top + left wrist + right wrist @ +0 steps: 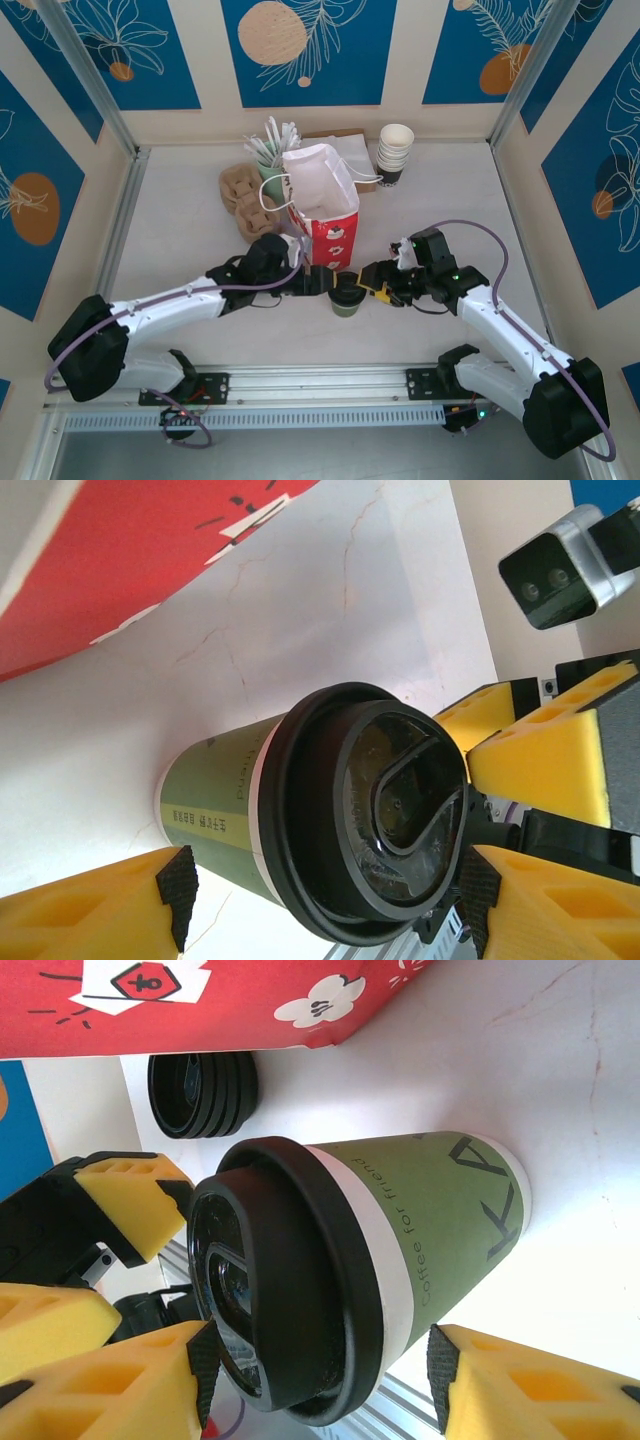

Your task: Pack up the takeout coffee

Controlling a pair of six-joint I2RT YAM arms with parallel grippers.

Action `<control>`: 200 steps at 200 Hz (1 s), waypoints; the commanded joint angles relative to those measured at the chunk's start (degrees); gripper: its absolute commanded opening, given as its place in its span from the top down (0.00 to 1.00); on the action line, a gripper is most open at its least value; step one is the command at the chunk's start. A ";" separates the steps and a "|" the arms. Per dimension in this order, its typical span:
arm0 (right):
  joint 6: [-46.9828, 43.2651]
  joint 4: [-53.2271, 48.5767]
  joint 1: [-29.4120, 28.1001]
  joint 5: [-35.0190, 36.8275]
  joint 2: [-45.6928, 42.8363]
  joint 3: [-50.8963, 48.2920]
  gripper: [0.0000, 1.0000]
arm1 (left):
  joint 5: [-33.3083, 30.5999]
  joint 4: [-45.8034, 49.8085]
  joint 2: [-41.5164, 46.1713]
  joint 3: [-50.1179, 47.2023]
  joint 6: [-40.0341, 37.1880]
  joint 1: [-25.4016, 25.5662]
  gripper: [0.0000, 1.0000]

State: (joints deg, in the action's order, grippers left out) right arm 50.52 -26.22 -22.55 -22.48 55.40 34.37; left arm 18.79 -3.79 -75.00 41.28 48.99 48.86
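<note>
The takeout coffee stands upright on the table just in front of the red paper bag. It has a green body and a black lid, and the right wrist view shows it from the side. My left gripper comes in from the left, open, its pads apart beside the cup with table showing between. From the right, my right gripper also stands open, rolled on its side; its pads sit close beside the cup, and no grip shows.
The bag's top gapes open, white inside. A short stack of black lids lies by the bag's base. At the back stand white cups, cardboard cup carriers and a cup of stirrers. Side walls enclose the table.
</note>
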 commanded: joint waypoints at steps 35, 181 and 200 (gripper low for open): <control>-1.88 -1.56 -0.49 0.59 -0.27 1.31 0.42 | -0.69 -0.95 -2.84 2.05 -0.30 0.80 0.29; -2.82 -4.52 -0.83 3.71 -0.26 0.35 0.48 | -0.11 -1.83 -6.65 1.44 -0.06 1.29 0.32; -2.82 -4.63 -0.83 4.06 -0.15 0.35 0.49 | -0.18 -1.84 -6.74 1.53 -0.04 1.34 0.32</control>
State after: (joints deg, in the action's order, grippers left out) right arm 48.38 -28.14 -22.94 -19.86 55.40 34.37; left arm 18.83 -5.52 -80.86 41.93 49.12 49.56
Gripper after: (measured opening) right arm 0.513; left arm 0.678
